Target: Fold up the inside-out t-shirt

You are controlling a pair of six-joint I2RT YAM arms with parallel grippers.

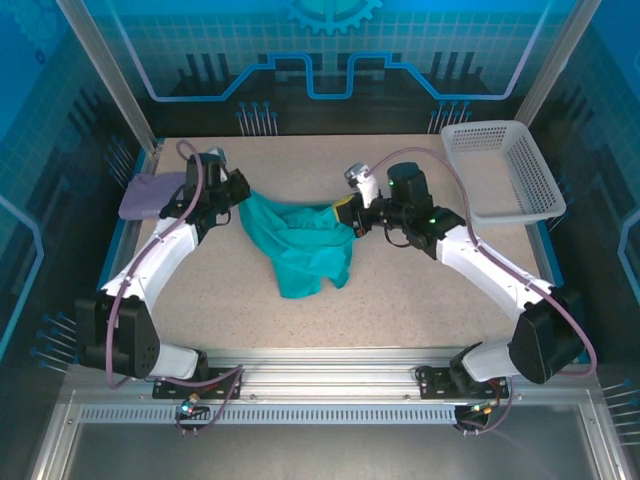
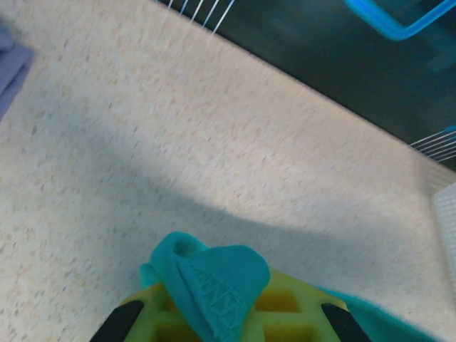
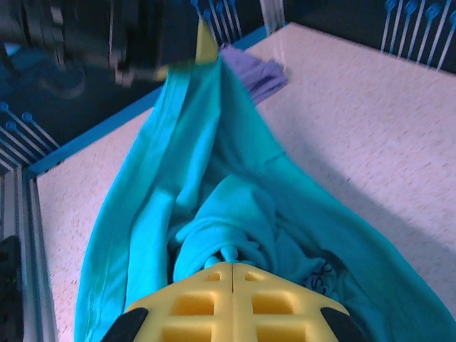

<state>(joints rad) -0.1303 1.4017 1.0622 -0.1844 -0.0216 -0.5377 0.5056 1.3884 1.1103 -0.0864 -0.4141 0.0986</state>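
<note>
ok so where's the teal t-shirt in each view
top external: t-shirt in the middle of the table, strung between left claw and right claw.
left wrist: bottom centre, bunched in the left claw.
right wrist: centre, running up from the right claw.
shared landmark: lavender garment at the table's left edge.

Left arm & right arm: white links btwn chunky black joint housings, mauve cables looping alongside each, black wrist blocks, small green LED on right wrist, plus right gripper w/ yellow waffle-grid fingers, black pads at outer corners.
</note>
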